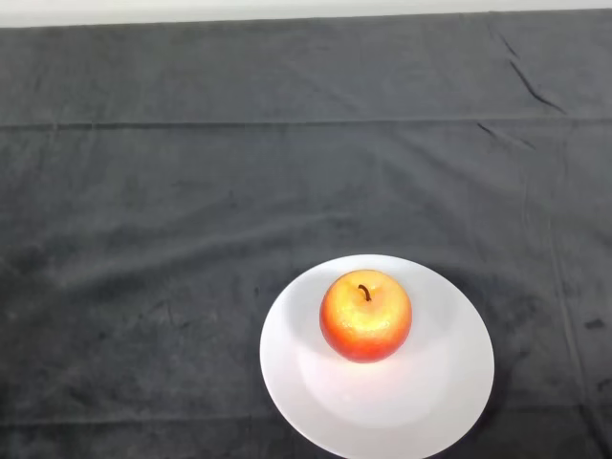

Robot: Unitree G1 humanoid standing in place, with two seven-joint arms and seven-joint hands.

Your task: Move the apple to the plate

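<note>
Dark cloth (191, 191) is covering the counter; near its front edge the apple (365, 316) is sitting upright on the plate (382, 411), so the task looks done. No hand is showing, so I cannot tell its state.

A red and yellow-orange apple (365, 316) is sitting upright on a round white plate (421, 402), its dark stem pointing up. The apple is resting slightly behind the plate's centre. The plate is lying flat at the table's near edge.

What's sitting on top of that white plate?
A red-and-yellow apple sits upright on the white plate, stem up, slightly behind the plate's middle. The patch of plate beneath the apple is covered, so it cannot be seen.
</note>
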